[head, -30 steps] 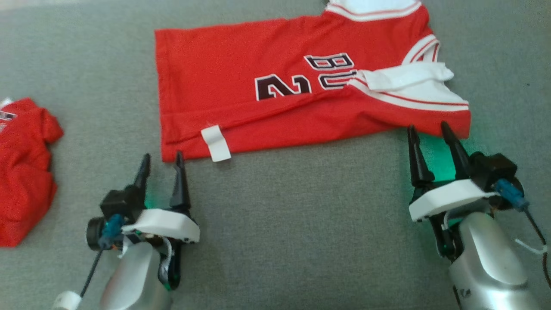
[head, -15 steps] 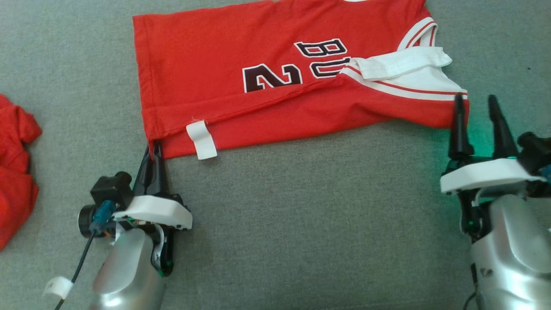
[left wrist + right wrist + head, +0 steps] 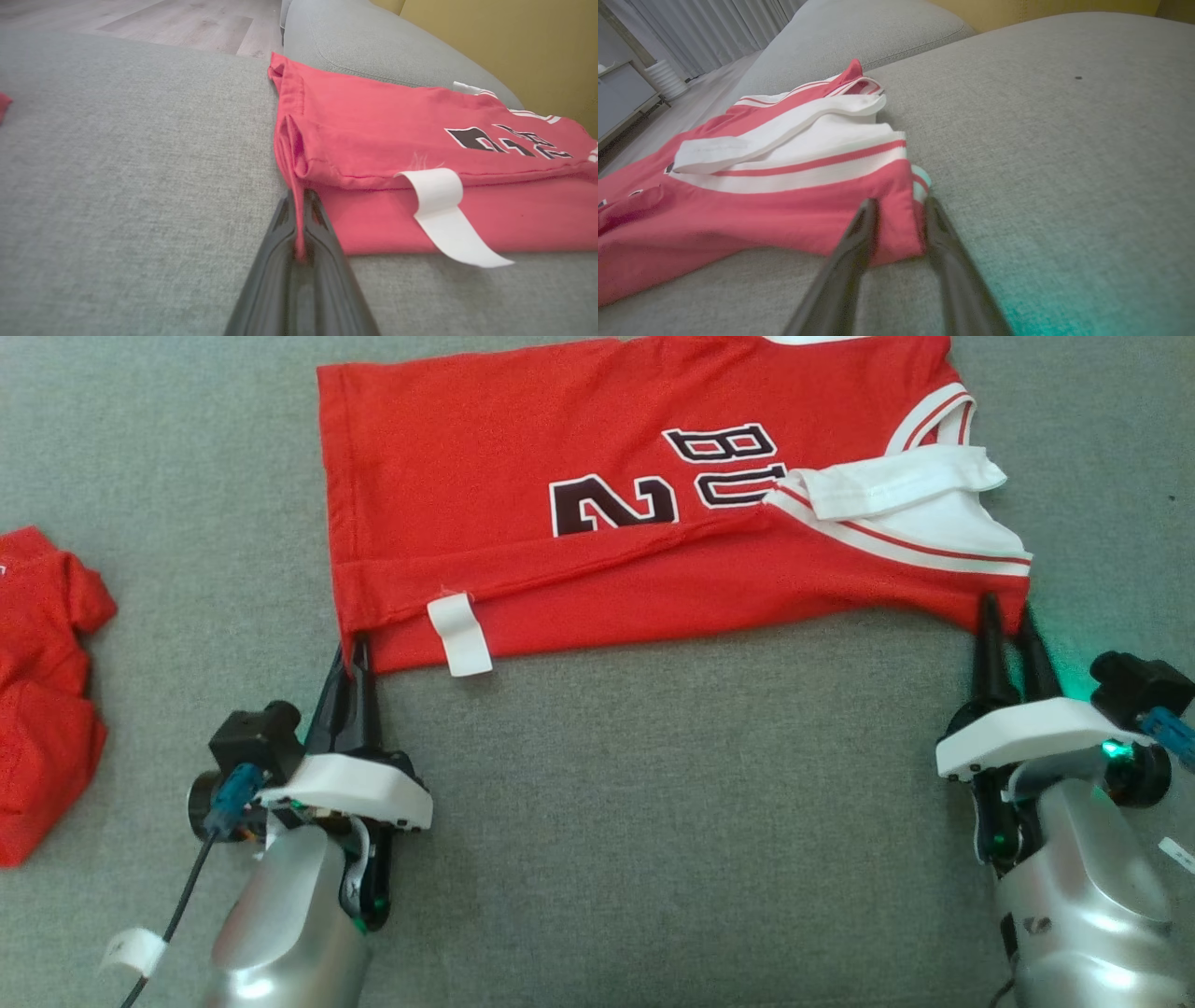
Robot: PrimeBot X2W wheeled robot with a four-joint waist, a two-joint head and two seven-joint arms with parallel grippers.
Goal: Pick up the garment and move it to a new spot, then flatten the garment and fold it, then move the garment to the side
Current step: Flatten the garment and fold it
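Garment (image 3: pixel 523 439) on wide grey couch (image 3: pixel 672 803): left end effector (image 3: pixel 357 651) tight on hem corner, right end effector (image 3: pixel 1005 613) part-open astride shoulder corner.

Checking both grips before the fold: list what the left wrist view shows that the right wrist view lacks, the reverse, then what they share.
Left wrist view: left gripper shut on the red jersey's hem corner; a white tag. Right wrist view: right gripper, fingers either side of its shoulder corner; curtains. Both: the jersey on the grey sofa.

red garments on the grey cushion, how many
2: a jersey spread at top centre, and a crumpled one at the left edge, partly out of frame.
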